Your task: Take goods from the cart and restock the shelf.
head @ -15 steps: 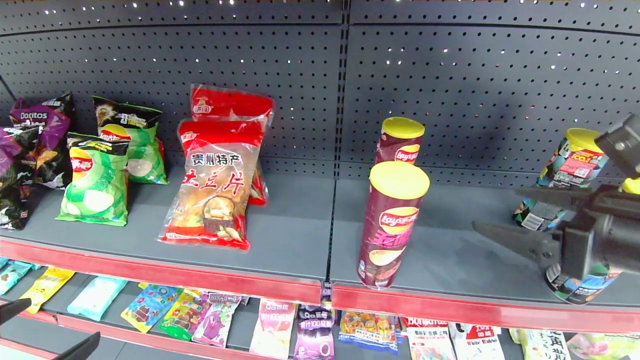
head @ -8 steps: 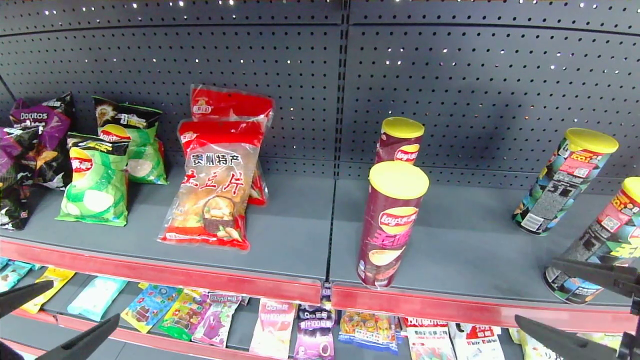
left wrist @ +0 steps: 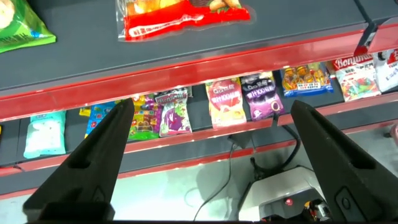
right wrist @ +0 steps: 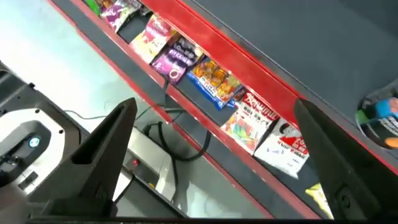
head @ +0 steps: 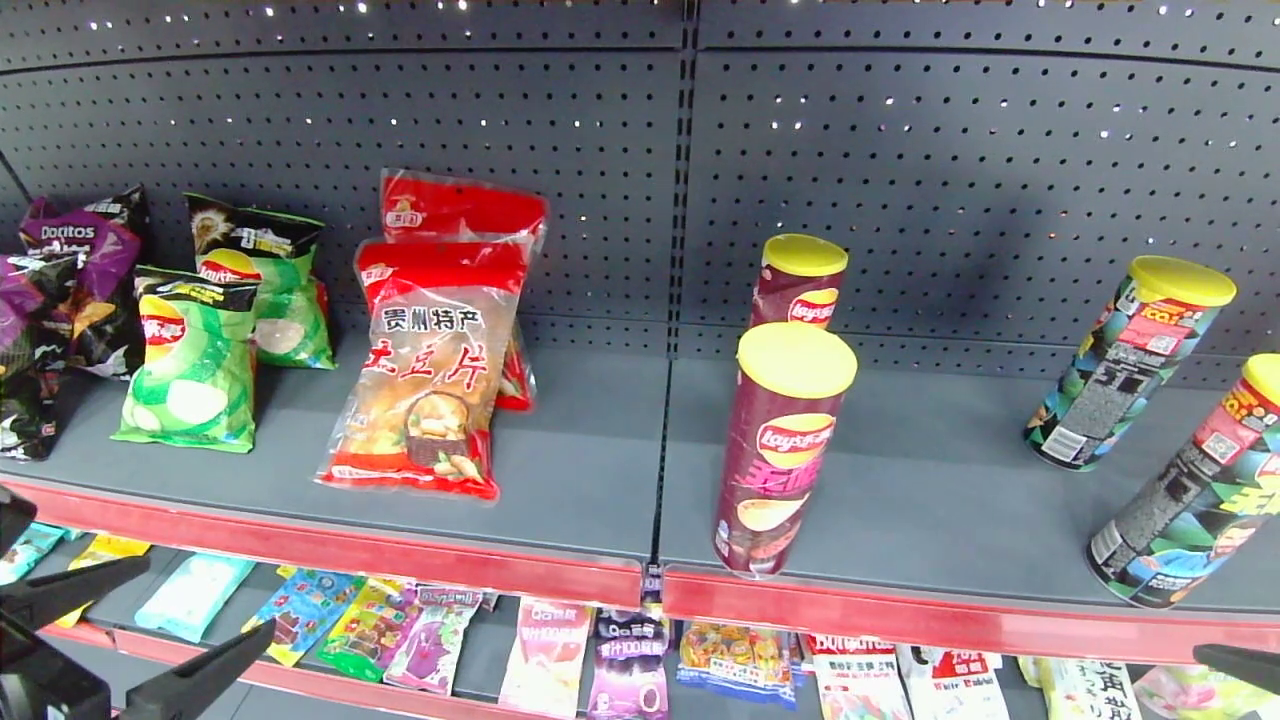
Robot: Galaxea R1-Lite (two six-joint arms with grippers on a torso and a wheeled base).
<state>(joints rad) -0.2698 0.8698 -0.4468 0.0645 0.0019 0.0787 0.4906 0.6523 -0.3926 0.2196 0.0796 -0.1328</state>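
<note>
Evidently both hands are free: the left gripper (head: 210,595) sits at the lower left of the head view with its fingers spread wide, and the left wrist view shows the same gap (left wrist: 211,106) with nothing in it. The right gripper (right wrist: 214,106) is likewise spread and empty in its own wrist view. The goods in sight stand on the grey shelf (head: 900,520). A purple tube (head: 785,450) is at centre with a second purple tube (head: 800,285) behind it. A patterned tube (head: 1185,500) stands at the right edge, near the red front lip, with another patterned tube (head: 1130,365) above it in the frame. Such tubes are probably light and stiff-walled but smooth and tall, so they would slip in a loose grip and topple at a nudge. The sound hold is likely across the body at about mid-height, squeezed firmly without denting the wall. The red-topped bag (head: 430,390) at centre left and the green bags (head: 195,360) further left look soft and air-filled with brittle contents. They would want a gentle pinch at the top seam.
</note>
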